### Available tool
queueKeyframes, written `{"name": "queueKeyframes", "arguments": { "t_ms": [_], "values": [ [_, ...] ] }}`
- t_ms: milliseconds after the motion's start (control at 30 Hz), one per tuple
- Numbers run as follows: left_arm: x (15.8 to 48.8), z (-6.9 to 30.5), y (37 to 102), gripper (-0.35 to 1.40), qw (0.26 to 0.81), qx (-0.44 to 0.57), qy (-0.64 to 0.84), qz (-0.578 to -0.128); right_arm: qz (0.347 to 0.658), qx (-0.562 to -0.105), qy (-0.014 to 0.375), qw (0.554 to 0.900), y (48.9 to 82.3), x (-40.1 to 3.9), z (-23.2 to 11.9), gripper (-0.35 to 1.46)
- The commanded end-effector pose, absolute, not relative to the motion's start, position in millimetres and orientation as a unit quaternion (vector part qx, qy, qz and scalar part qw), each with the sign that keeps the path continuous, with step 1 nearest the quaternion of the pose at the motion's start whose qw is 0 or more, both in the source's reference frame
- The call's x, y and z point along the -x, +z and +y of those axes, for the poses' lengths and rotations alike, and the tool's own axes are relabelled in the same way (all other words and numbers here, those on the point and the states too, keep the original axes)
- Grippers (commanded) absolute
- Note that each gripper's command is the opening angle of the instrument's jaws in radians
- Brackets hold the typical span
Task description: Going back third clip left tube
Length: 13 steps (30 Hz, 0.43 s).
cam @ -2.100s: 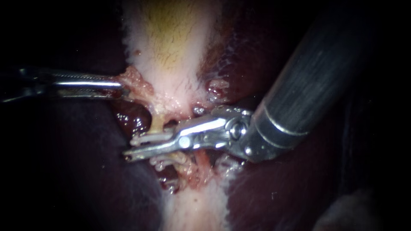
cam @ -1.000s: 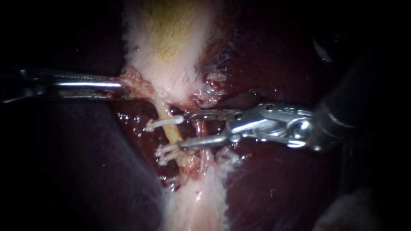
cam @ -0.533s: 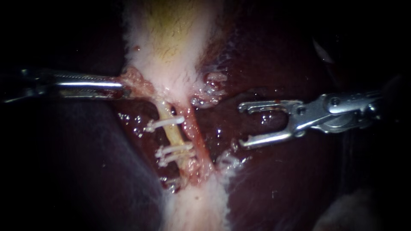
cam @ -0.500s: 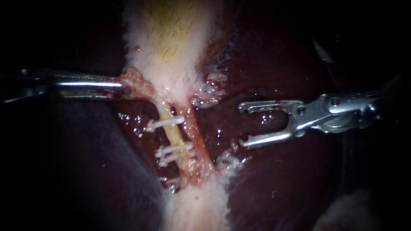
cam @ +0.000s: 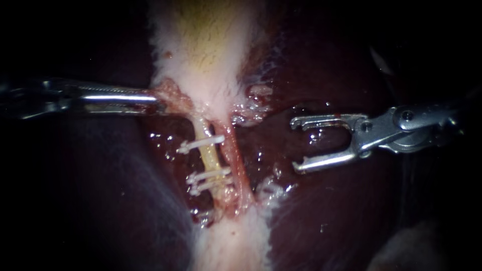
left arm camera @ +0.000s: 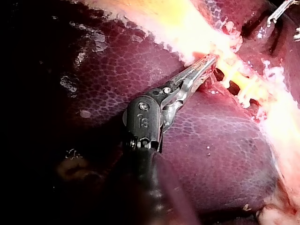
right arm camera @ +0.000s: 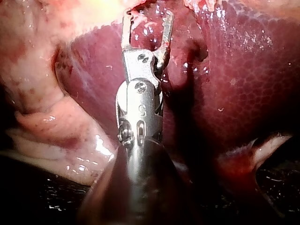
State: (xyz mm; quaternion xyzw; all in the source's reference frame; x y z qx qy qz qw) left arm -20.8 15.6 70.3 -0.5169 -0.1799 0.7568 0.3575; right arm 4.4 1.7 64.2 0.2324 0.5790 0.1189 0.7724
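Note:
The yellowish left tube (cam: 211,156) runs down from the pale gallbladder (cam: 201,55). It carries three white clips: one high (cam: 202,144) and two close together lower down (cam: 208,179). The reddish right tube (cam: 237,163) lies beside it. My right instrument (cam: 294,144) is off to the right of both tubes, over dark liver (cam: 326,211), with its jaws open and empty; the right wrist view shows the same open jaws (right arm camera: 146,21). My left instrument (cam: 153,98) is shut on the ragged tissue at the gallbladder's neck (cam: 170,95), as the left wrist view also shows (left arm camera: 208,63).
Dark liver (cam: 100,200) lies on both sides of the tubes, wet and glistening around them. A pale band of tissue (cam: 231,246) continues below the clips. In the left wrist view the tips of my right instrument (left arm camera: 280,8) show beyond the tubes.
My right instrument's jaws opened off the left tube, left a white clip on it and drew back to the right. My left instrument and the tissue it holds have shifted slightly. The left instrument keeps its hold.

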Motion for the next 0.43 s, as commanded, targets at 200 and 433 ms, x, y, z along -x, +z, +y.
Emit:
{"name": "queueKeyframes", "arguments": {
  "t_ms": [200, 433],
  "values": [
    [21.8, 15.2, 72.1, -0.35, 0.353, 0.513, 0.761, -0.181, 0.579, -0.232, 0.119, 0.772, 64.2, -4.3, 1.7, 0.5],
    [21.3, 15.4, 71.7, -0.35, 0.353, 0.514, 0.76, -0.183, 0.579, -0.232, 0.119, 0.772, 64.2, -4.4, 1.7, 0.5]
  ]
}}
